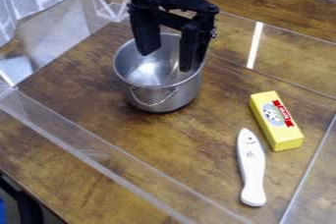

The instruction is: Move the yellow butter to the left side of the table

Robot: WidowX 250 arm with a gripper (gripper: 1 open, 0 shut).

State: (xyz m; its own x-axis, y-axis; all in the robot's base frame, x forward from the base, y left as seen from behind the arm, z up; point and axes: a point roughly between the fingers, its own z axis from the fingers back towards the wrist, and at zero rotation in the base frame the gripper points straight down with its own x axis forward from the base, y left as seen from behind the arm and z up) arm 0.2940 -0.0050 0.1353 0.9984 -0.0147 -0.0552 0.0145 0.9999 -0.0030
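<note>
Yellow butter (276, 120), a small rectangular block, lies on wood-plank table (92, 90).

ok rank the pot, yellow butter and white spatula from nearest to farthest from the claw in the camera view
1. Pot: directly under the open claw, on the table's left-centre.
2. Yellow butter: off to the right, midway down.
3. White spatula: lower right, near the front edge, just beyond the butter.

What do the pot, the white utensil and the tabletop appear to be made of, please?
The pot looks like brushed metal: grey, with soft reflections. The white utensil seems plastic: smooth, glossy, uniform, though ceramic isn't excluded. The table appears dark wood planks, with visible grain and seams.
</note>
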